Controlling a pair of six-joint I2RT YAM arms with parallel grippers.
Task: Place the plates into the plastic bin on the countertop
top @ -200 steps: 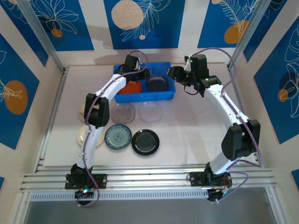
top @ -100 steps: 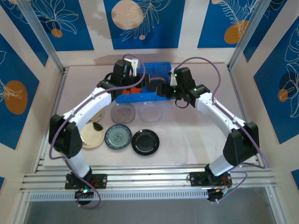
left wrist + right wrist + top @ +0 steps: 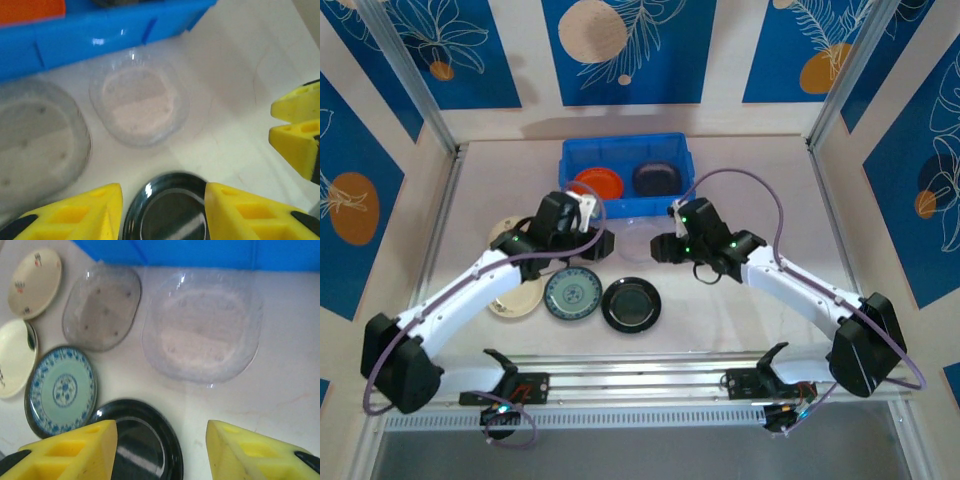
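Your left claw is partly open and holds nothing. Your right claw is partly open too, and empty. The blue bin stands at the far side of the surface, with an orange plate and a dark plate inside. The clear plate, teal plate and black plate lie outside it.

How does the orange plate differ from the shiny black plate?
Colour: the orange plate is plain bright orange, while the black plate is glossy and mirrors the light. Place: the orange plate lies inside the blue bin, while the black plate sits out on the countertop, beside a blue-patterned plate. Both are round and lie flat.
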